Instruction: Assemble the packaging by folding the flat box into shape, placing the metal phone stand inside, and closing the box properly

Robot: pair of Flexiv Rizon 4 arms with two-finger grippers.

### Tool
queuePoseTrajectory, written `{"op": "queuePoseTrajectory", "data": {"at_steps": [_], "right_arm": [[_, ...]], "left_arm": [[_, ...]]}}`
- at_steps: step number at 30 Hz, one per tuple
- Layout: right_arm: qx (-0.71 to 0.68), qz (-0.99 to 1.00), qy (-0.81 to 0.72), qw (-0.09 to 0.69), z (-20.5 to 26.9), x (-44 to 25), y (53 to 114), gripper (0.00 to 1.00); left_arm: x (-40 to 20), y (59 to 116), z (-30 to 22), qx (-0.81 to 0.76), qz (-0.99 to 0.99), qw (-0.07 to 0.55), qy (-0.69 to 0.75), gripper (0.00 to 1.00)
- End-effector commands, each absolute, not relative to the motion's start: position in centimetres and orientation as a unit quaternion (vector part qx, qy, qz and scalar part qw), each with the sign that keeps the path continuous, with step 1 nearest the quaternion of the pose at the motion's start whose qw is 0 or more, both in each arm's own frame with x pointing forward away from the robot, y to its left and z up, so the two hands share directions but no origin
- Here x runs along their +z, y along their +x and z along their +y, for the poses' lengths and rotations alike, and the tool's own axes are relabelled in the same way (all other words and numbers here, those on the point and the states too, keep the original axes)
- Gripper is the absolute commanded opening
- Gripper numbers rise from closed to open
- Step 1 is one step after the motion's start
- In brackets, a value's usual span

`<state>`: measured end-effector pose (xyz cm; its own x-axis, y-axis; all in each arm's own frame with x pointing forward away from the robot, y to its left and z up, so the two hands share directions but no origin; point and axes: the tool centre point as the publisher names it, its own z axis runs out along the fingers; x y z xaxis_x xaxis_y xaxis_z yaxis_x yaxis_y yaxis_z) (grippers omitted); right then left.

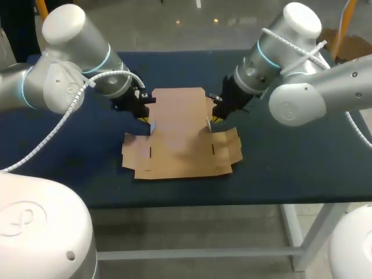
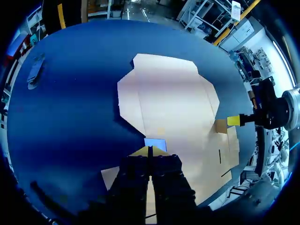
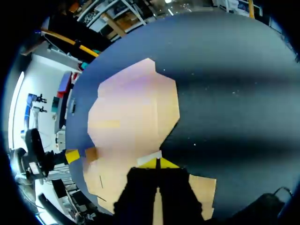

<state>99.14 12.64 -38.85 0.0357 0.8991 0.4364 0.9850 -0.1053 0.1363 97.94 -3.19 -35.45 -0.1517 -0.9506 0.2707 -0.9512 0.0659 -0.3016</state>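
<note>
The flat brown cardboard box (image 1: pixel 177 136) lies unfolded in the middle of the dark blue table (image 1: pixel 290 157). My left gripper (image 1: pixel 149 121) is shut at the box's left edge, its tips against a small side flap (image 1: pixel 153 127) that stands raised. In the left wrist view that flap (image 2: pixel 155 144) sits just ahead of the closed gripper (image 2: pixel 150 151), not between the fingers. My right gripper (image 1: pixel 214 119) is shut at the right edge, against the opposite raised flap (image 1: pixel 208 124). The right wrist view shows this flap (image 3: pixel 149 158) ahead of the gripper (image 3: pixel 158 163). No phone stand shows clearly.
A small grey-blue elongated object (image 2: pixel 35 70) lies near the table's edge, well off to the side of the left gripper; what it is cannot be told. The box's near flaps (image 1: pixel 186 168) reach close to the table's front edge.
</note>
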Motion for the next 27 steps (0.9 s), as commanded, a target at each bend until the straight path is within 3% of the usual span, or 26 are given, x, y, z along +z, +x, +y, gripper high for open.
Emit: {"op": "queuePoseTrajectory", "data": {"at_steps": [1, 27], "right_arm": [[-0.211, -0.665, -0.705, 0.129, 10.7, -37.3, 99.0, 0.0], [-0.205, -0.669, -0.701, 0.142, 6.3, -33.9, 92.9, 0.0]], "left_arm": [[-33.4, 97.2, -2.3, 0.197, -0.727, -0.007, 0.657, 0.0], [-29.9, 90.6, 0.0, 0.18, -0.704, -0.009, 0.687, 0.0]]}}
